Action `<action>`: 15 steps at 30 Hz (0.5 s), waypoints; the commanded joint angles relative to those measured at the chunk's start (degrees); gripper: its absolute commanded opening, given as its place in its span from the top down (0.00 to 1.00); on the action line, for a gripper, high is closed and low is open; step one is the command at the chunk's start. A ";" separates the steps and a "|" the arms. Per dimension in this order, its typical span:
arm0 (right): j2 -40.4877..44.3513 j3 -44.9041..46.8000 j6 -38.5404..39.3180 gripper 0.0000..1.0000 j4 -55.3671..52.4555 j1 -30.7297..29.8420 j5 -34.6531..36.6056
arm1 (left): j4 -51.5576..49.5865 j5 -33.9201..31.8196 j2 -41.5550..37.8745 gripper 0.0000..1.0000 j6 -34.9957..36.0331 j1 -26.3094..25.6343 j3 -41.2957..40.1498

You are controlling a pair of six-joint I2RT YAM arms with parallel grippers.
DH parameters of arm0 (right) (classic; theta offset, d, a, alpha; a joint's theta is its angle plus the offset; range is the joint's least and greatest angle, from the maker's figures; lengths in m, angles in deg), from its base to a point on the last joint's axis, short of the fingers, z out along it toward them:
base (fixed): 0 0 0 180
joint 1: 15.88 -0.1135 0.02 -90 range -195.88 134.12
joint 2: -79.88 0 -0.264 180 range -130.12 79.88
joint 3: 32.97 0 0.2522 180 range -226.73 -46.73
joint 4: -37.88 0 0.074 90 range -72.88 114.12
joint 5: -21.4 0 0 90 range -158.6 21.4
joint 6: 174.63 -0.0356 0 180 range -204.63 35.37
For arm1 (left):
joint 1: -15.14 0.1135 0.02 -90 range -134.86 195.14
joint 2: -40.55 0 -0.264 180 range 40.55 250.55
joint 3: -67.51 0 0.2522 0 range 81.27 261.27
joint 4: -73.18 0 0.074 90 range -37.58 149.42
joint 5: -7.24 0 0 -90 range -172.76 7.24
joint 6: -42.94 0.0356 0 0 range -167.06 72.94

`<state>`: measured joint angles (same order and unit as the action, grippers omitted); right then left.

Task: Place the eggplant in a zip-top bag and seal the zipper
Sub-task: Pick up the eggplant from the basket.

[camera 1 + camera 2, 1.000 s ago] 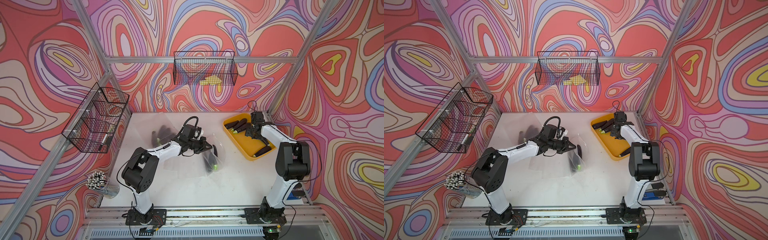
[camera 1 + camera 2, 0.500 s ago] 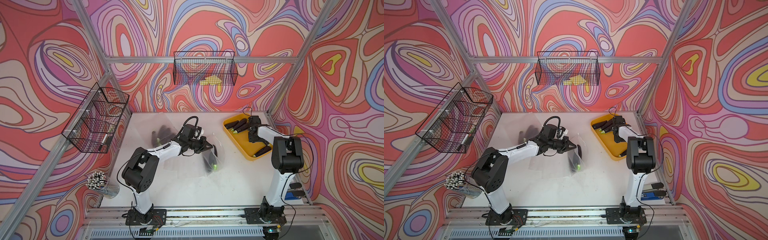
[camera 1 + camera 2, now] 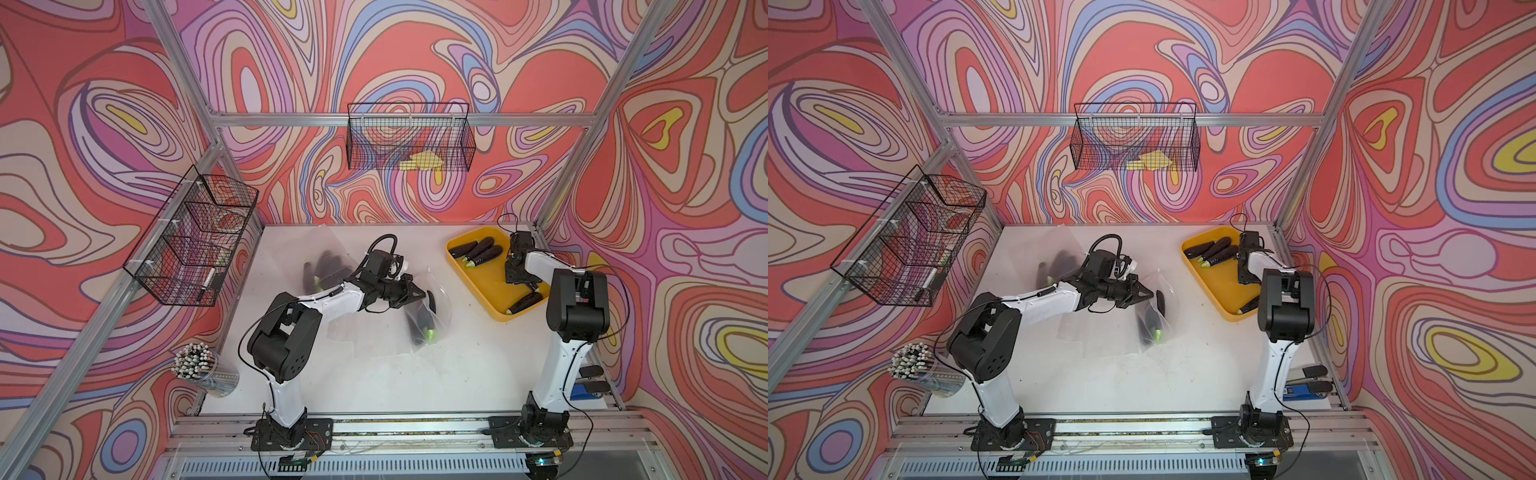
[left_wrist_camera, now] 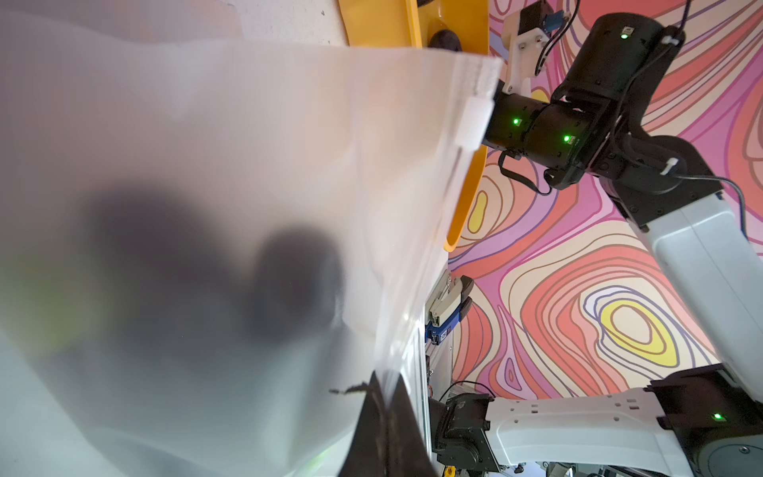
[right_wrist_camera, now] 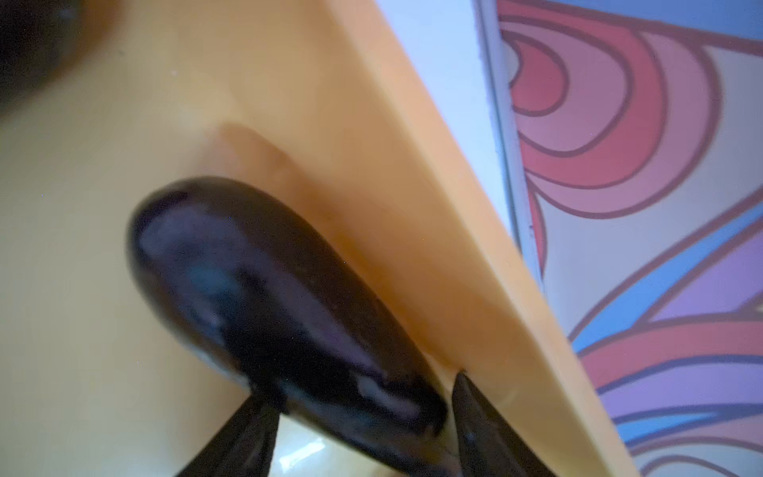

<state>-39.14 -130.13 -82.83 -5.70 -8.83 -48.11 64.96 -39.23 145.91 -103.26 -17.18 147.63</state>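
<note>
Eggplant (image 5: 256,281) in far-right yellow tray (image 3: 488,286), right gripper (image 5: 361,390) part-open astride it, grip unclear, left gripper (image 3: 420,294) clamped on zip-top bag (image 3: 440,309) edge.

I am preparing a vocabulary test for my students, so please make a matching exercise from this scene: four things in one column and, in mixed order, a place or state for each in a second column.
Things:
1. left gripper
2. right gripper
3. yellow tray
4. wire basket on the back wall

Places or states:
a. has something yellow inside
b. shut on the edge of the zip-top bag
c. has an eggplant between its fingers
d. holds several loose eggplants

Pairs: 1-b, 2-c, 3-d, 4-a
</note>
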 commanded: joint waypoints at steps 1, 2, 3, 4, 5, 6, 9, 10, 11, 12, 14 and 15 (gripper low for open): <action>0.10 -1.07 -2.31 0.35 -2.59 -0.11 -14.22 | 1.39 0.70 1.53 1.00 -1.02 -0.17 0.96; 0.40 -1.28 -3.14 0.36 -3.27 -0.11 -17.20 | 1.50 0.72 1.69 1.00 -1.15 -0.15 1.15; 1.01 -1.00 -3.74 0.37 -3.25 -0.11 -19.46 | 1.28 0.77 1.78 1.00 -1.11 -0.19 1.39; 1.74 -0.54 -4.31 0.39 -2.89 -0.16 -20.99 | 0.95 0.70 1.78 1.00 -0.95 -0.14 1.49; 2.81 0.14 -5.02 0.39 -2.19 -0.12 -21.98 | 0.71 0.68 1.76 1.00 -0.76 -0.12 1.65; 3.66 0.94 -5.75 0.39 -1.34 -0.14 -22.53 | 0.55 0.62 1.78 1.00 -0.60 -0.19 1.76; 3.79 0.75 -6.19 0.40 -0.86 -0.10 -23.94 | 0.44 0.69 1.97 1.00 -0.65 -0.15 1.75; 3.10 0.20 -6.10 0.40 -1.15 -0.11 -23.31 | 0.44 0.68 2.07 1.00 -0.66 -0.16 1.83; 1.96 -0.68 -5.83 0.40 -1.63 -0.10 -22.14 | 0.59 0.83 2.13 1.00 -0.74 -0.14 1.86; 0.83 -1.64 -5.67 0.41 -2.41 -0.05 -21.11 | 0.61 0.86 2.08 1.00 -0.73 -0.17 1.83; -0.85 -2.58 -5.50 0.44 -2.74 -0.09 -19.21 | 0.39 0.65 1.87 1.00 -0.66 -0.12 1.76; -1.35 -2.64 -5.60 0.47 -2.38 -0.08 -18.73 | 0.32 0.46 1.73 1.00 -0.53 -0.13 1.79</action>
<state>-38.00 -131.24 -87.90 -7.43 -8.87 -68.02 65.22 -39.08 147.17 -103.66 -17.18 148.03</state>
